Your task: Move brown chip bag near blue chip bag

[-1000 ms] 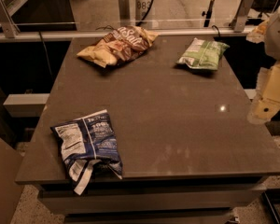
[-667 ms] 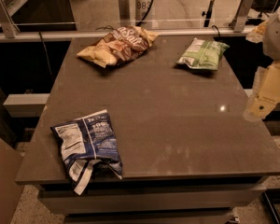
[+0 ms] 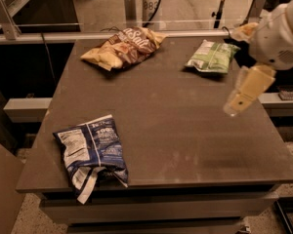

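Tabletop scene, judged to be the outset of the transfer. The brown chip bag lies flat at the far edge of the table, left of centre, printed face up, its long axis slanting from near left to far right; the blue chip bag lies at the near left corner, label panel up, its lower end overhanging the front edge; the two are well apart with bare tabletop between them, so the move is judged not yet begun. A green-and-white bag rests at the far right and is no part of the task; being nearest the gripper, it is the likeliest object of a mistaken grasp. The gripper hangs above the right-hand side of the table, angled downward and leftward from the pale arm that enters at upper right; it touches no bag and nothing is seen in it; whether it is open or closed cannot be told from this view. This raised, lateral posture probably keeps the arm out of the line to the bags; the next move, as judged, is a reach leftward and farther back to the brown bag; crumpled foil offers ridges to pinch but may slip or deform.
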Controlling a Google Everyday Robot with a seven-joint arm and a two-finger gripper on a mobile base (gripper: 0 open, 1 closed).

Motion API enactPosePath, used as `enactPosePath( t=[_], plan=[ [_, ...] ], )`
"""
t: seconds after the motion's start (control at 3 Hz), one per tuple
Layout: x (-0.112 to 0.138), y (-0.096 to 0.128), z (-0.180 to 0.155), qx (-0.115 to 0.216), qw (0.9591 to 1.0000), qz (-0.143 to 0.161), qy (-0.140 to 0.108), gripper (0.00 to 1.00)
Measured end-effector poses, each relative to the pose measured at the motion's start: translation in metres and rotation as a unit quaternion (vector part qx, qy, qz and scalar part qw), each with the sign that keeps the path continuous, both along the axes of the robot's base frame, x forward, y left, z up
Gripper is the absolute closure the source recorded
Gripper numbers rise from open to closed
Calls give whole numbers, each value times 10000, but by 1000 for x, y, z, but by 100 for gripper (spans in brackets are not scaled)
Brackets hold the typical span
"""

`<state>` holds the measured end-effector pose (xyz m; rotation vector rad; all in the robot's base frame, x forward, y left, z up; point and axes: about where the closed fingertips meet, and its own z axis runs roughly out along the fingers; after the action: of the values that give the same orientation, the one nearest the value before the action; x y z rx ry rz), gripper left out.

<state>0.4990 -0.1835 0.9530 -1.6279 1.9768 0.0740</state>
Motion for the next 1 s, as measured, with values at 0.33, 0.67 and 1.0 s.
enactPosePath(
  t=[0.33, 0.67, 1.0],
  plan=[
    [4, 6, 3, 98, 9999, 51, -94, 0],
    [13, 14, -8, 323, 9994, 43, -112, 0],
    [35, 35, -13, 807, 9960, 114, -356, 0]
  ],
)
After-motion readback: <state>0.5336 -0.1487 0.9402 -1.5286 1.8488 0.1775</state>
